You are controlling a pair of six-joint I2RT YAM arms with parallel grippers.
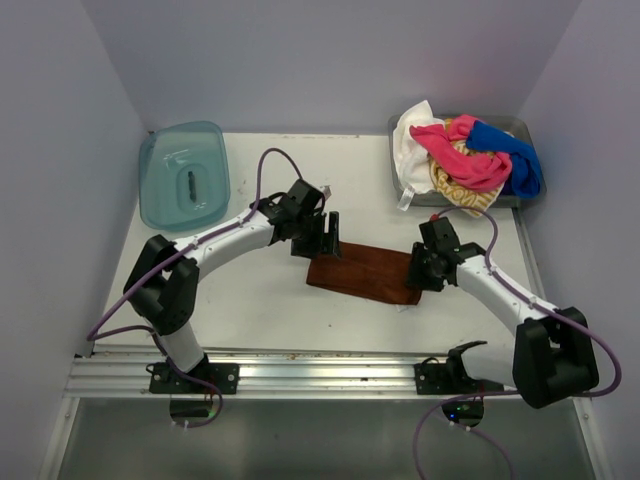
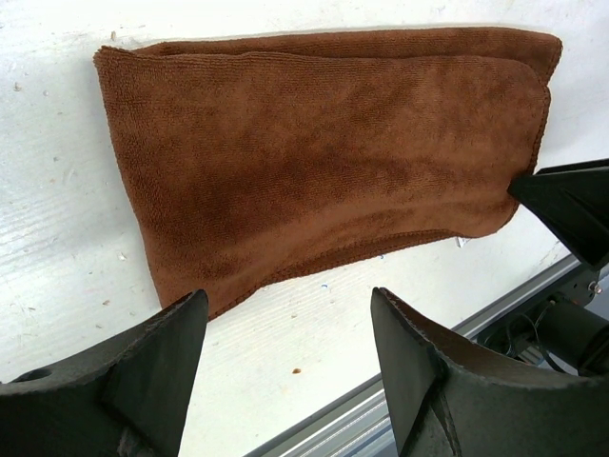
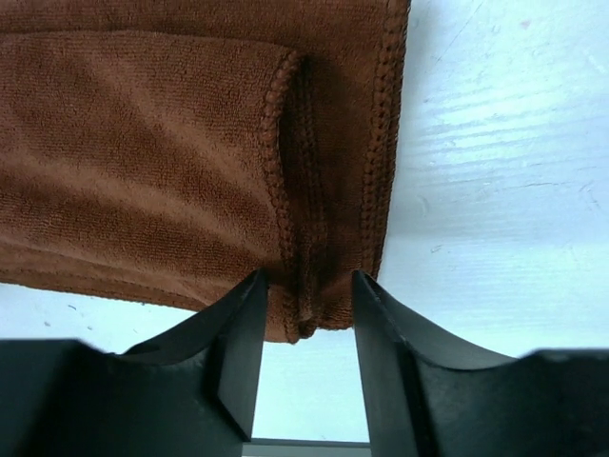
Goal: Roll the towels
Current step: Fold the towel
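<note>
A rust-brown towel (image 1: 362, 275) lies folded flat in a long strip on the white table between my two grippers. My left gripper (image 1: 322, 240) is open and empty just above the strip's left end; in the left wrist view its fingertips (image 2: 290, 324) hang short of the towel's (image 2: 324, 162) near edge. My right gripper (image 1: 420, 275) is at the strip's right end; in the right wrist view its fingers (image 3: 304, 295) stand apart on either side of the towel's (image 3: 171, 152) folded, hemmed corner. The pink (image 1: 460, 155), blue (image 1: 515, 155), white (image 1: 410, 135) and yellow-striped (image 1: 455, 185) towels lie heaped at the back right.
The heaped towels lie in a grey tray (image 1: 400, 185) at the back right. A translucent teal plastic tray (image 1: 185, 175) sits at the back left. A metal rail (image 1: 320, 375) runs along the table's near edge. Walls close in on three sides.
</note>
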